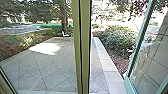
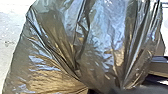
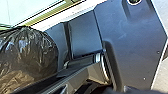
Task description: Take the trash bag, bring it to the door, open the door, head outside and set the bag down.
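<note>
Your black trash bag (image 2: pixel 100 50) shows large and close in the left wrist view, plastic creased and shiny, brownish where light comes through, pale ground (image 2: pixel 10 37) beyond it. In the right wrist view you have the bag again, rounded and bulging, next to the robot's dark plate and jointed bar; touching or just apart, you can't tell. State of your left hand and right hand: you can't tell from these views whether either is apart, together or clamped on the bag.

Head view: a green upright post (image 1: pixel 85 47) runs top to bottom near the middle of the frame. On the right, a teal-framed glass door (image 1: pixel 131 86) slants from lower middle-right toward the upper right, paving lines visible in its glass. Between post and door, you see a strip of walkway, a pale curb (image 1: pixel 106 65) and leafy shrubs (image 1: pixel 116 40). Left of the post, paved yard (image 1: pixel 45 72) with a bright sunlit patch (image 1: pixel 47 48); a small white chair-like object (image 1: pixel 65 35) sits at its far edge, near a tree trunk (image 1: pixel 64 20).
</note>
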### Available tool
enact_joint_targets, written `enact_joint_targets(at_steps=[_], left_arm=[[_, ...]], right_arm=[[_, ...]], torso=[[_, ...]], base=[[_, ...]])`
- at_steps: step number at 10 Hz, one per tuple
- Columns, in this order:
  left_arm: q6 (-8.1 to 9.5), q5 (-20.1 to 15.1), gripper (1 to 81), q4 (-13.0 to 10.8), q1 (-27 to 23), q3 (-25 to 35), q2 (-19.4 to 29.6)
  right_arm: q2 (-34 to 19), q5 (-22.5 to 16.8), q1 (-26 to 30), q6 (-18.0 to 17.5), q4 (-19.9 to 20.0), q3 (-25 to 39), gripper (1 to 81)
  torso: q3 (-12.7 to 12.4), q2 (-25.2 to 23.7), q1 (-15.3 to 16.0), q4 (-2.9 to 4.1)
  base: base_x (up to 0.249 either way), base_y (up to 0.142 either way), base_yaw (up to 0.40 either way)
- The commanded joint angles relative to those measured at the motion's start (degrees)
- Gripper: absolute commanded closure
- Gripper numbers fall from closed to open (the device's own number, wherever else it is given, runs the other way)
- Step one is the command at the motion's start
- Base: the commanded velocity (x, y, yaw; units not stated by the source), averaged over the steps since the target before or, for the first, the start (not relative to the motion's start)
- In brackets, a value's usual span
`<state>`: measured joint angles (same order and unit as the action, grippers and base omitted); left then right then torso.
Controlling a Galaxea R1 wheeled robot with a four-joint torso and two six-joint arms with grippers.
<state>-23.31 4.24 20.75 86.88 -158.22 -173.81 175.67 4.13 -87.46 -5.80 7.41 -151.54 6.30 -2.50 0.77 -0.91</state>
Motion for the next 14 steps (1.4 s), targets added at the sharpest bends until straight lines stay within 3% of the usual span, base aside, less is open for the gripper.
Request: enact_joint_targets(at_steps=[1,10,14], left_arm=[[-0.16,-3.4,81.1,-0.4,-2.2,0.0,0.2],[-0.16,-3.3,81.1,-0.4,-2.1,0.0,-0.1],[-0.16,-3.4,81.1,-0.4,-2.2,0.0,-0.1]], right_arm=[[0.8,-3.5,2.4,0.3,-0.7,0.6,1.0],[0.8,-3.5,2.3,0.3,-0.6,0.6,1.0],[0.8,-3.5,2.2,0.3,-0.6,0.6,1.0]], torso=[[0.0,0.0,0.0,0.0],[0.0,0.0,0.0,0.0],[0.0,0.0,0.0,0.0]], base=[[0.0,0.0,0.0],[0.0,0.0,0.0],[0.0,-0.091,0.0]])
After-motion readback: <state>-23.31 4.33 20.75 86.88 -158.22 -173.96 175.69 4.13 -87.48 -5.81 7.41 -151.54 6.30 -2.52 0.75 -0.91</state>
